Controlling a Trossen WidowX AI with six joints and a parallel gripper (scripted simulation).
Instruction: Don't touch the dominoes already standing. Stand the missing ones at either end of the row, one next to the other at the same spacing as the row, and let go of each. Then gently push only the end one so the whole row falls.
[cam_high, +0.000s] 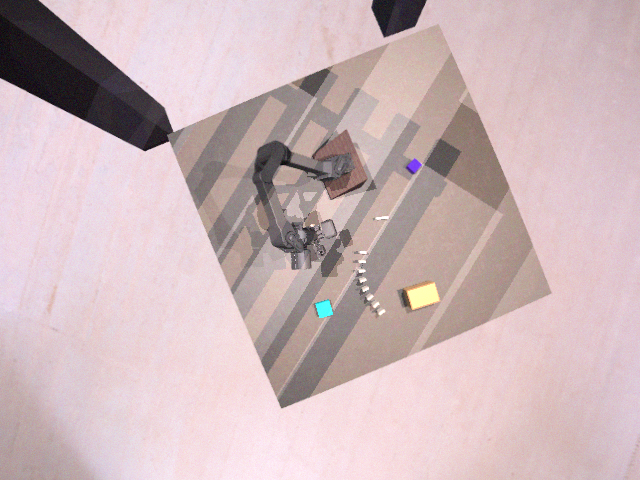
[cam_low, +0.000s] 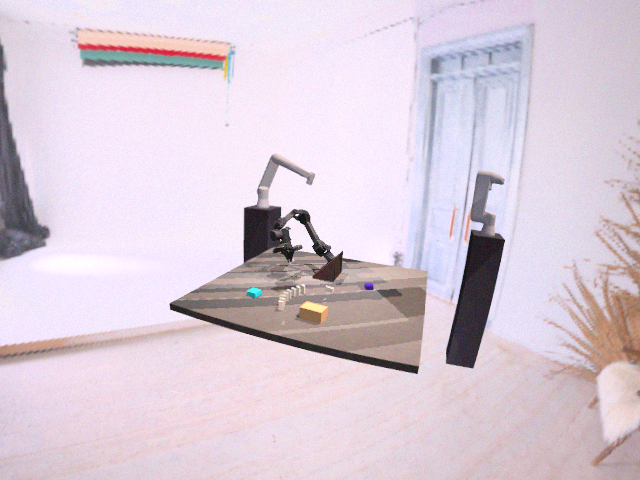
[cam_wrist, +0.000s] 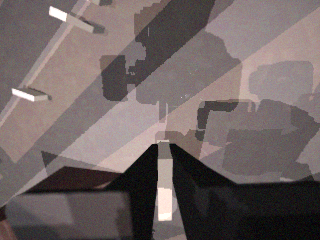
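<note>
Several white dominoes stand in a curved row, with one end domino (cam_high: 381, 312) (cam_low: 281, 304) near the yellow block and the other end domino (cam_high: 361, 252) (cam_low: 302, 289) nearer the arm's base; part of the row shows at the wrist view's top left. A separate domino (cam_high: 382, 218) (cam_low: 329, 289) (cam_wrist: 30, 94) lies down, apart from the row's base-side end. My gripper (cam_low: 291, 260) (cam_wrist: 163, 149) is shut on another white domino (cam_wrist: 165, 202), held above the table to the arm side of the row. In the top view the wrist largely hides the fingers.
A yellow block (cam_high: 422, 295) (cam_low: 313, 312) lies beside the row's far end. A cyan block (cam_high: 324, 308) (cam_low: 253, 292) is across the row from it. A purple cube (cam_high: 414, 165) (cam_low: 368, 285) lies beyond the separate domino. A brown slanted block (cam_high: 356, 178) (cam_low: 328, 269) is by the arm's base.
</note>
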